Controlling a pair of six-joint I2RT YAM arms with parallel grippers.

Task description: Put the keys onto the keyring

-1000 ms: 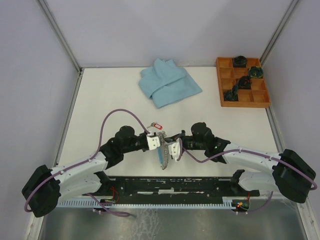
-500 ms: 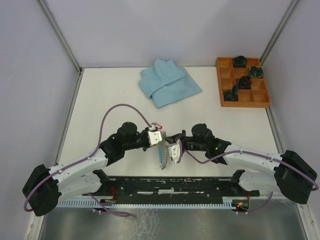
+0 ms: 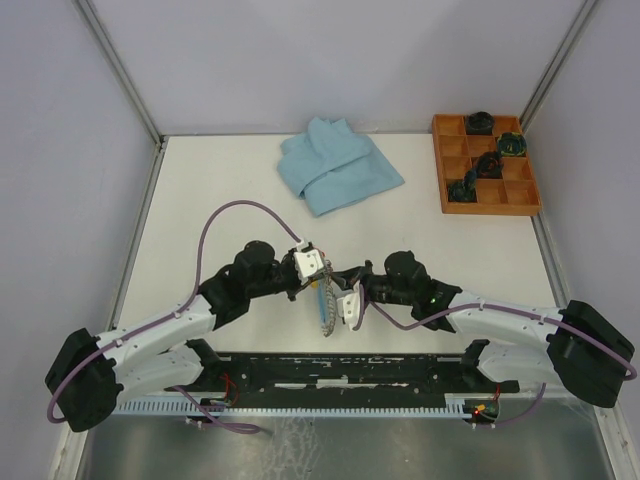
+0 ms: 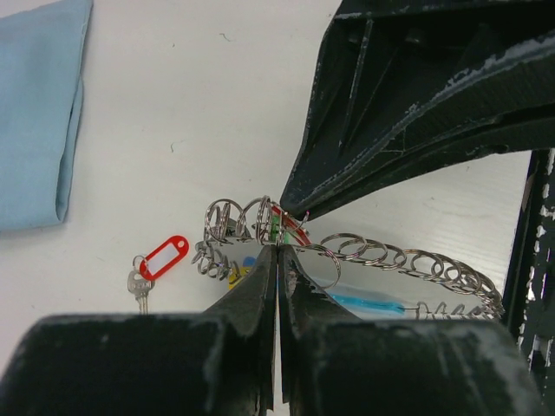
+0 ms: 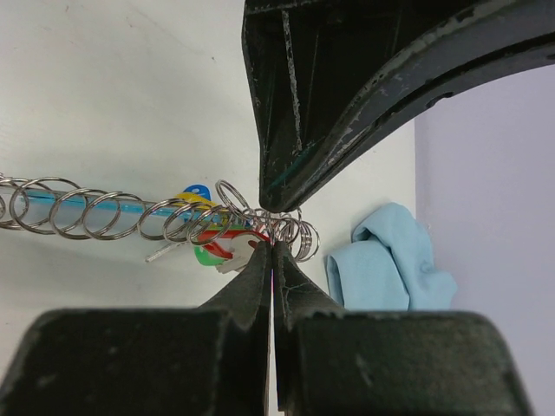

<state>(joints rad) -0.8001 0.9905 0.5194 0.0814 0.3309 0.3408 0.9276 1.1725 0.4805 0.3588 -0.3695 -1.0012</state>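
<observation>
Left gripper (image 4: 277, 250): my fingers are pressed together, a turn of the keyring (image 4: 395, 263) coil nipped at their tips. Right gripper (image 5: 272, 246): likewise pressed together, tips nipping the coil at its bunched end. From either wrist I see my other arm's dark fingers coming down to the same spot. The two tips meet nose to nose, touching or nearly; I cannot tell which.

Keyring: a grey wire coil running off from the pinch point in a long curve, with the light-blue segment (image 4: 368, 303) lying along inside it. From above, it sits between my two grippers and stretches from them toward my bases, over the near part of the table (image 3: 220, 200). Whether it rests on the table or hangs above it, I cannot tell.

Coloured tags (image 5: 212, 243): blue, yellow, red and green, crowded against the coil just beside the pinch point. The keys they belong to are mostly hidden.

Red-tag key (image 4: 163, 257): lies flat on the table, apart from the coil, left of it in the left wrist view. The silver key is at the tag's lower end.

Farther out: folded light-blue cloth (image 3: 338, 165) at the far middle of the table, well apart from me. Orange tray (image 3: 490, 210) at the far right corner, divided into compartments, with dark objects (image 3: 488, 163) in four of them, roughly on a diagonal.
</observation>
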